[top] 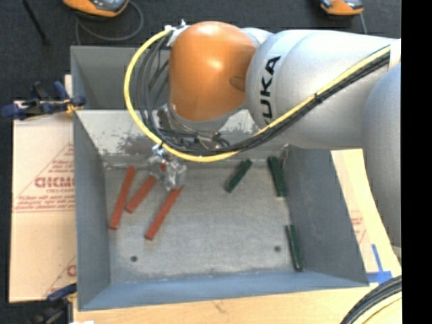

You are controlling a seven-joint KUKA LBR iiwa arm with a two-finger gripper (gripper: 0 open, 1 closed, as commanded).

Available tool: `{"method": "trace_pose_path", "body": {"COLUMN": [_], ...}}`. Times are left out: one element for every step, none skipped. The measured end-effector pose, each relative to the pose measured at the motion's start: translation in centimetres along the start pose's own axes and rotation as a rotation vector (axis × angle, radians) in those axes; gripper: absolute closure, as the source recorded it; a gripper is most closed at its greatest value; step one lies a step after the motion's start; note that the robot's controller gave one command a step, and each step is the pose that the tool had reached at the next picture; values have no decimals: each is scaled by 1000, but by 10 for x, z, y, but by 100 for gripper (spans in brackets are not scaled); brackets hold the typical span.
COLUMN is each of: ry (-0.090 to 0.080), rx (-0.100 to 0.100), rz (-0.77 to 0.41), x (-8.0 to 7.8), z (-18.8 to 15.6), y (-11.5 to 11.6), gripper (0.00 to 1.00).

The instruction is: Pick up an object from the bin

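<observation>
Red was the colour nearest the tool: three slim red sticks lay fanned on the left of the grey bin point(92, 214), flat on its floor. The gripper point(169, 169) hung low at their upper ends, between the middle red stick point(140, 193) and the right-hand red stick point(163, 213), and seemed closest to the top of the right-hand one. The leftmost red stick point(121, 198) lay just beside those two, a little apart from the tool.

As I judged it, the pick was not yet made. Every stick I could see rested on the floor, and none was lifted. Whether the gripper was spread or closed I could not tell from this angle, since the wrist and its looped cable crowded over it. What remained was to close on one stick and raise it clear of the bin.

The right-hand red stick looked long, narrow and straight-edged, lying on a slant with its lower end toward the near wall. Three dark green sticks point(237, 175) of similar shape lay well apart on the right side.
</observation>
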State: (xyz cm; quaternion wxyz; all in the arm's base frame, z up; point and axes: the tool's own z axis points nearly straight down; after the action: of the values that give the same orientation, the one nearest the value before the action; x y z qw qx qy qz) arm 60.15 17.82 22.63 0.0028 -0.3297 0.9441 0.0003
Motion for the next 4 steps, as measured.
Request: {"method": "trace_pose_path", "body": {"ry": [-1, 6, -1, -3], "rx": [-1, -3, -1, 3], "rz": [3, -305, -455, -581], "x": [0, 68, 31, 28], "z": [-1, 153, 134, 154], "y": [0, -35, 14, -11], "gripper": [0, 0, 0, 0]}}
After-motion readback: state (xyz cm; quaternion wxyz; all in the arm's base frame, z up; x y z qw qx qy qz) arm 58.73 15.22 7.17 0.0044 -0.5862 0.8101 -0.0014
